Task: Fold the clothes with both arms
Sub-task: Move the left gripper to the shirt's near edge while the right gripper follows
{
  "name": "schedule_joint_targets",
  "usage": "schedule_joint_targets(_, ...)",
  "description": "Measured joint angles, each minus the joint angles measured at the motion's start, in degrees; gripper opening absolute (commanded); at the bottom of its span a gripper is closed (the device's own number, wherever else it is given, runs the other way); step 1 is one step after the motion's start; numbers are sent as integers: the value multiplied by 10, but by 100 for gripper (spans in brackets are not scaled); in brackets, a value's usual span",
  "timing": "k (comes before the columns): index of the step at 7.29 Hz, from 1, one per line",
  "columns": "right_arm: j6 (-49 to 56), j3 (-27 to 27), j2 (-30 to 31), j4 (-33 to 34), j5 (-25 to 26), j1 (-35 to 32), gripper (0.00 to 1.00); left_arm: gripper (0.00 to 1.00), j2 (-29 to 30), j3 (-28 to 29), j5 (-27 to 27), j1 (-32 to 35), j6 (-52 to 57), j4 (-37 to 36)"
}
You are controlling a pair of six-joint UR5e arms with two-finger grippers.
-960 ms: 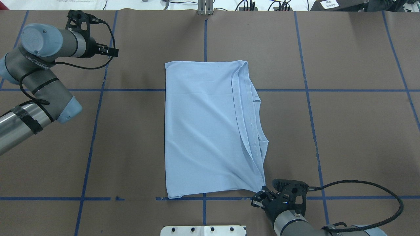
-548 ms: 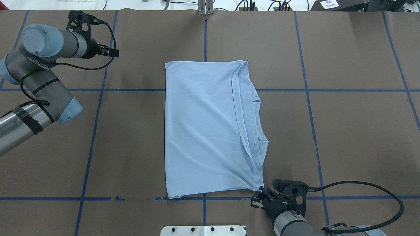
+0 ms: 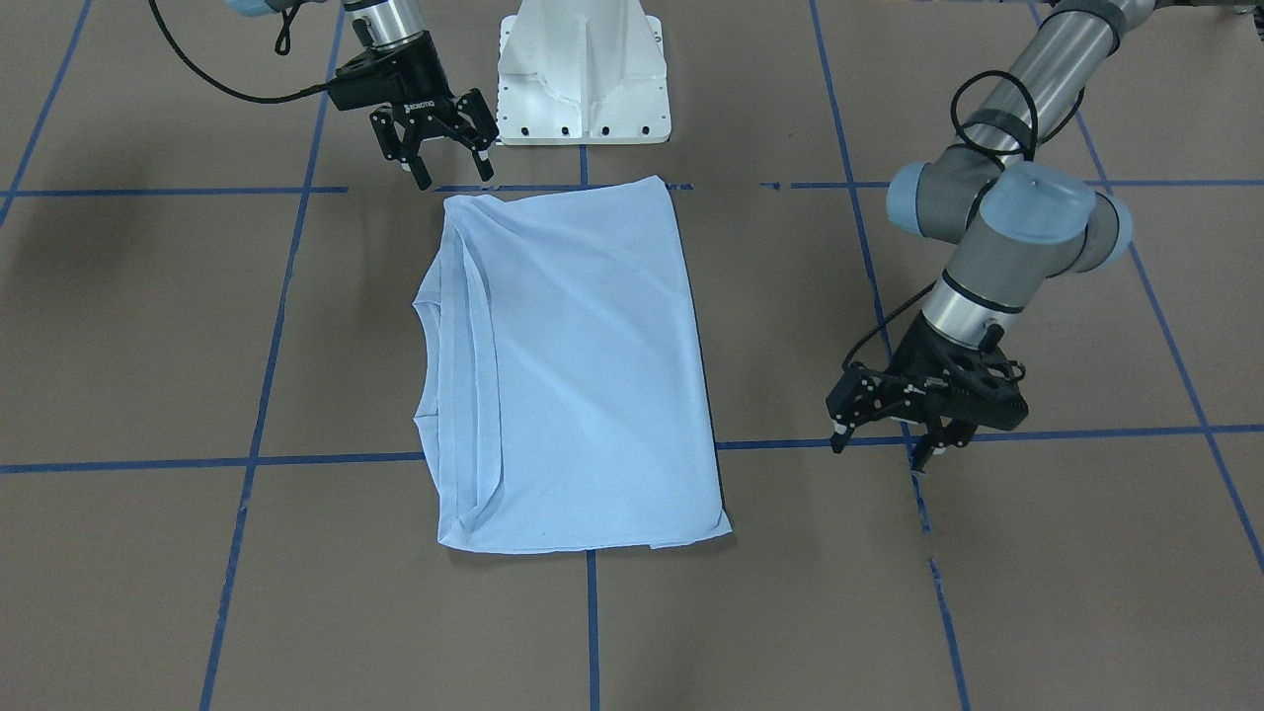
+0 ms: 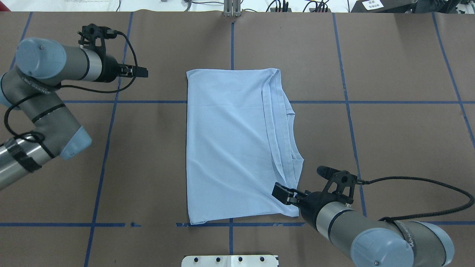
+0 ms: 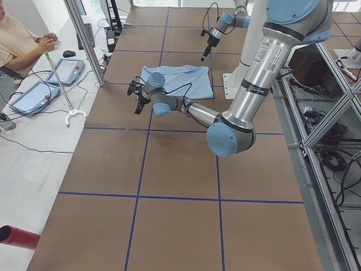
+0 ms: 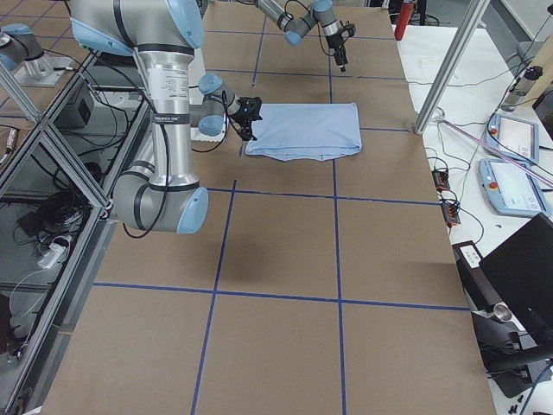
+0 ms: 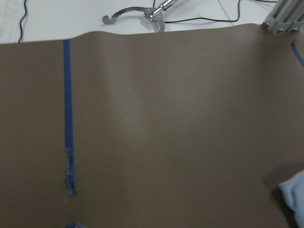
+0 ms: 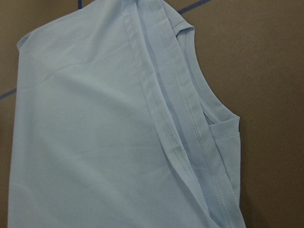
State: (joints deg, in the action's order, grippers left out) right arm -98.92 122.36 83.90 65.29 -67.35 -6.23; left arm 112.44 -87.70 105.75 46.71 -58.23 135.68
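T-shirt (image 4: 226,148) lies flat mid-table, folded to a long rectangle, with the collar (image 4: 290,133) and the stacked hem strip (image 4: 269,122) along the robot's right edge; no print shows

right gripper (image 4: 284,193) sits over the near-right corner, fingers spread and pointing down, nothing held. The front view puts the tips just above that corner; I can't tell if they touch the cloth

left gripper (image 4: 143,72) is over bare table (image 4: 389,129), well apart from the far-left corner. Its fingers look spread in the front view and it's empty; its wrist cam catches only a sliver of blue at the frame edge

step in hand, my read: corner pick for the next fold. To do it well:
- drop the right gripper straight onto the corner and go deep enough to catch every ply; the layers fan out there, so a shallow pinch likely takes the top ply only
- bring the left gripper onto its own corner before any lift
- lift both together, low, keeping the edge taut so the hem stack doesn't slide

vs 1 s ago: the right gripper was closed and low, right at the near-right corner by the blue tape line (image 4: 111,224); it's now open and higher over the corner, with more of the arm in view. The left gripper has moved a bit toward the shirt. The shirt itself hasn't shifted
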Motion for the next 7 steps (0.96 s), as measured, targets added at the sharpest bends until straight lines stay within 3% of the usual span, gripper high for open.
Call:
schedule_joint_targets(2,-3,-2,0,-12,-21,-38,100,100,-56,-158,-20,-89,-110,-86)
schedule_joint_targets(3,-4,-4,0,-13,-34,-57,100,100,-65,-212,-62,-154,-174,-137)
schedule_joint_targets(4,-5,-10,-2,-12,-47,-73,100,86,-69,-235,-102,-211,-231,-162)
schedule_joint_targets(5,-6,-18,-3,-10,-57,-88,100,58,-69,-243,-140,-262,-290,-181)
schedule_joint_targets(6,-7,-23,-4,-10,-62,-97,100,45,-65,-244,-168,-302,-338,-205)
schedule_joint_targets(7,-8,-25,-4,-10,-64,-100,100,45,-58,-242,-186,-334,-373,-232)
